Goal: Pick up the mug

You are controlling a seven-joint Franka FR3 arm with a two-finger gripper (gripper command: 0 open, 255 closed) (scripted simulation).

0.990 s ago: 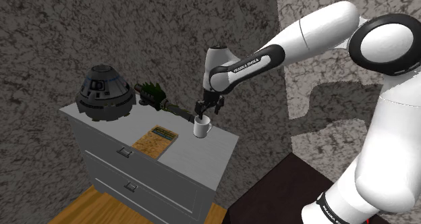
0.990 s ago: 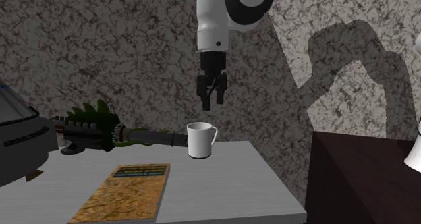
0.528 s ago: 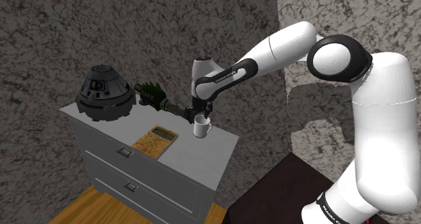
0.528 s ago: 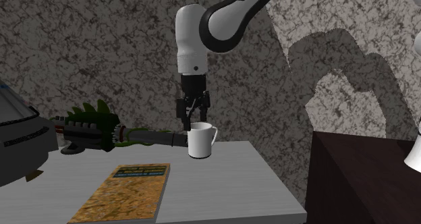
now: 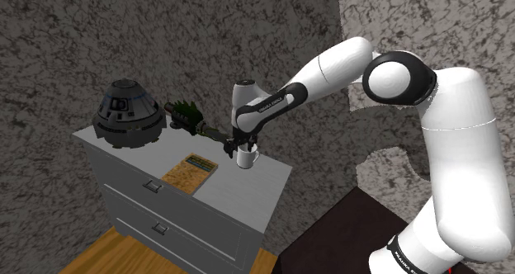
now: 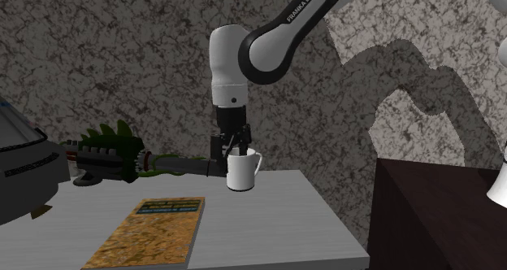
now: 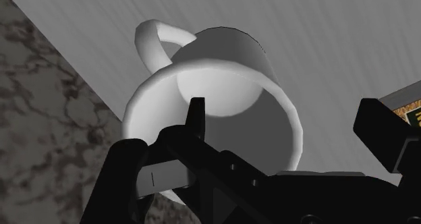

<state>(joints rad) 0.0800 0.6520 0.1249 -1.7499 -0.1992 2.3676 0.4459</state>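
The mug (image 6: 240, 175) is white and stands upright on the grey top of a drawer cabinet (image 6: 268, 219), close to the back edge by the mottled wall. In the second exterior view its handle points to 3 o'clock. The black claw (image 6: 230, 153) hangs straight down over it, spread wide. One of the fingers (image 7: 195, 118) dips inside the rim. The other sits outside the wall at the mug's 9 o'clock, opposite the handle. Whether either pad touches the wall I cannot tell. A brown book (image 6: 154, 228) lies flat at about 7 o'clock from the mug. A green spiky object (image 6: 114, 142) lies at 9 o'clock along the wall.
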